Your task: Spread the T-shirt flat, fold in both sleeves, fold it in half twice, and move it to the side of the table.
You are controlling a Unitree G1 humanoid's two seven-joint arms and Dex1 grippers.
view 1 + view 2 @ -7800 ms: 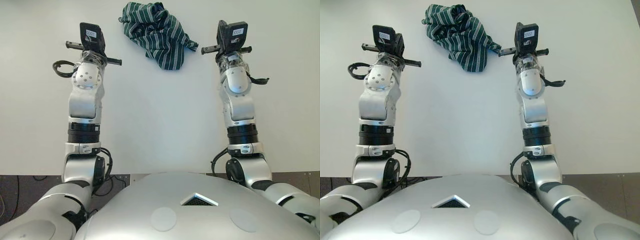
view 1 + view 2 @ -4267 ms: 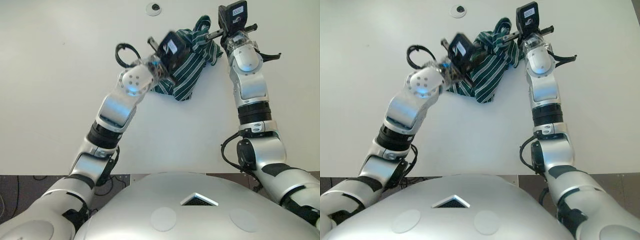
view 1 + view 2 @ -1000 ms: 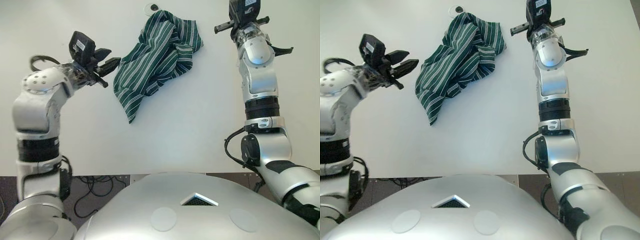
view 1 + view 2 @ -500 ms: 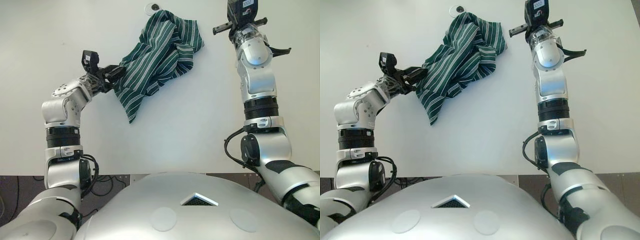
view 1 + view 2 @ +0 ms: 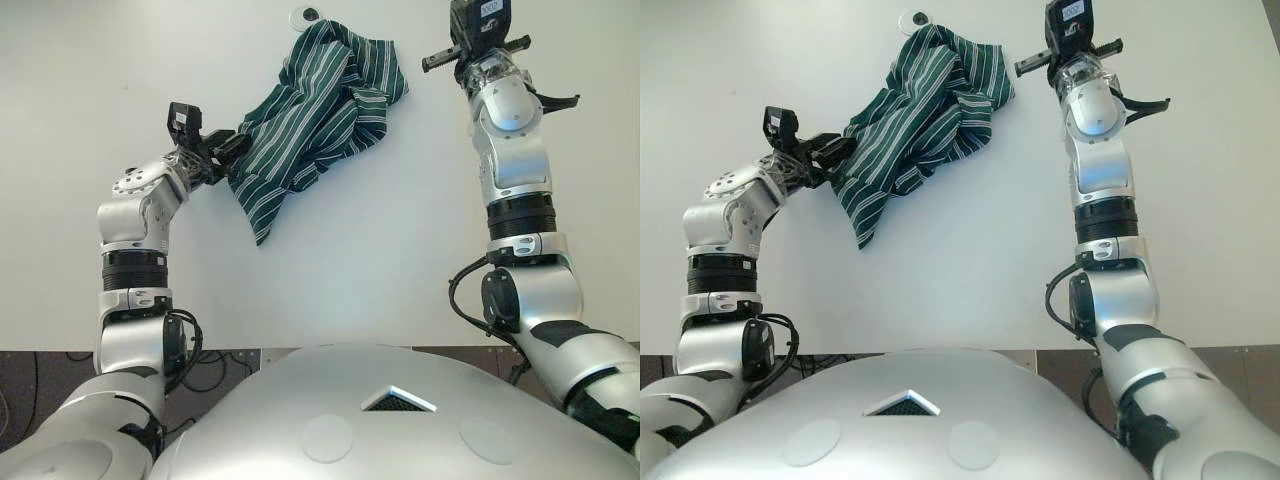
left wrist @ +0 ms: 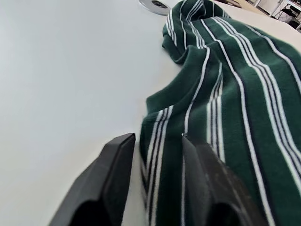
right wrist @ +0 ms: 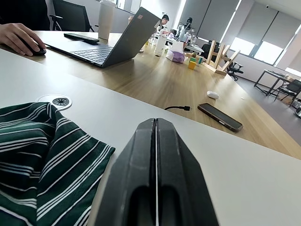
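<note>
Head view: a crumpled dark green T-shirt with white stripes point(image 5: 318, 105) lies at the far middle of the white desk point(image 5: 350, 270), and the left gripper point(image 5: 238, 146) meets its left edge

Left wrist view: that gripper's black fingers point(image 6: 110, 179) stand apart, with the striped hem lying between them

Right wrist view: the right gripper point(image 7: 155, 127) is closed and empty, just beside the T-shirt's right side

The left arm point(image 5: 130, 262) and right arm point(image 5: 518, 170) are cased in silver-grey, with black ribbed bands. Small screws are noted on the left wrist housing point(image 5: 131, 183). Black cables point(image 5: 461, 292) are looped at the elbows. The left hand point(image 6: 155, 139) and right hand point(image 7: 155, 127) are black-fingered.
</note>
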